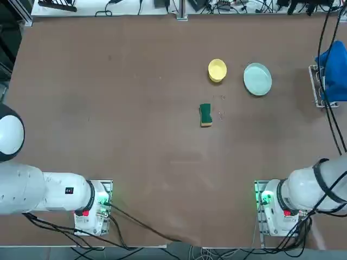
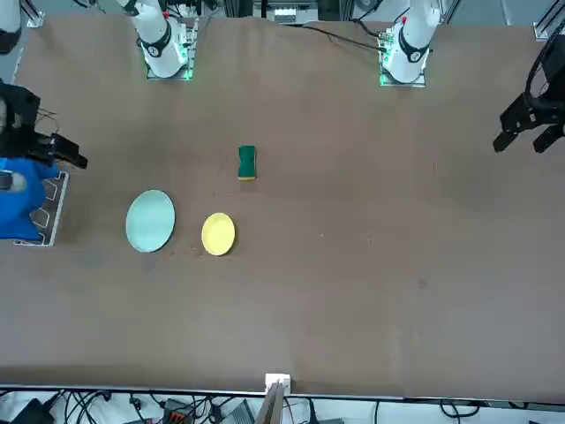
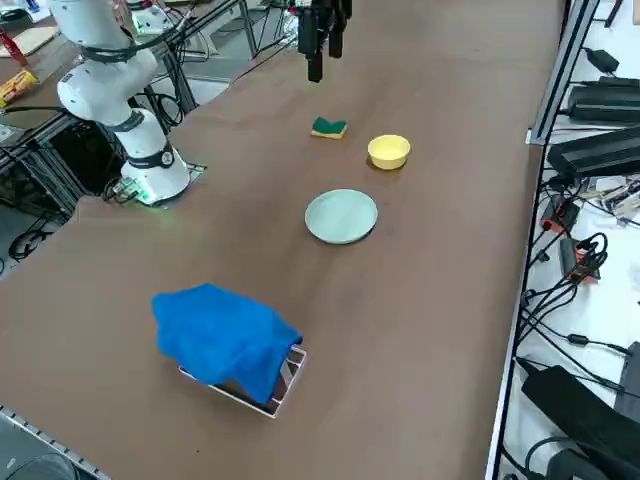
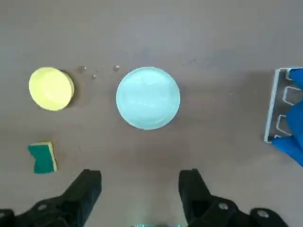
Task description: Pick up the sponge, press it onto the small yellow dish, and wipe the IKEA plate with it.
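The sponge (image 1: 205,115), green on top with a yellow foam layer, lies flat on the brown table, nearer the robot than the two dishes. Beyond it stands the small yellow dish (image 1: 217,70), and the pale mint IKEA plate (image 1: 257,79) sits just to that dish's right. My right gripper (image 4: 140,177) hangs open and empty high above the table, looking down over the plate (image 4: 148,97), with the dish (image 4: 51,88) and the sponge (image 4: 43,158) off to one side. The right side view shows the gripper (image 3: 325,55) well above the sponge (image 3: 329,128) and touching nothing.
A blue cloth (image 1: 333,70) is draped over a small metal rack at the table's right edge, right of the plate. A few tiny specks (image 1: 220,106) lie between the sponge and the dishes. Cables run along the far edge and down the right side.
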